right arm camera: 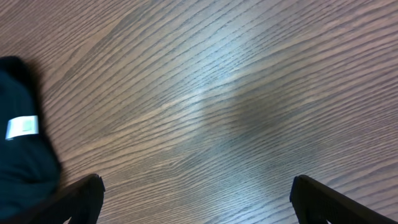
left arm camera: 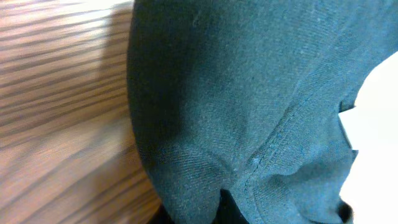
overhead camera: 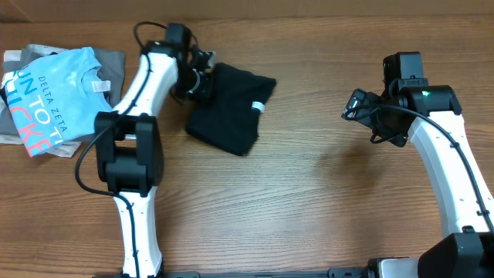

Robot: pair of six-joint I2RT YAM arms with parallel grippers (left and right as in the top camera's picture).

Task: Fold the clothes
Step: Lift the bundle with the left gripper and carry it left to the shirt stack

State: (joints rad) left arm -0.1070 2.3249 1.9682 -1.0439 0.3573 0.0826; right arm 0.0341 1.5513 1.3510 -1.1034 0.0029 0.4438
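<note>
On the wooden table [overhead camera: 309, 193] we see the black T-shirt [overhead camera: 231, 108] folded left of centre, a light-blue T-shirt [overhead camera: 54, 100] printed "DELTA ZETA" over a grey shirt [overhead camera: 116, 62] at far left, our left gripper [overhead camera: 202, 81] pinched shut on the black fabric's edge, our right gripper [overhead camera: 355, 106] spread wide and empty, and a white tag [overhead camera: 259, 106] too small to read.

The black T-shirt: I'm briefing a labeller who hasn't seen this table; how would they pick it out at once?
On the wooden table, look left of centre near the far edge, where the left gripper meets a folded dark rectangle. That is the black T-shirt: unlike the light-blue printed T-shirt and grey shirt at far left, it is plain black with a small white tag.
</note>
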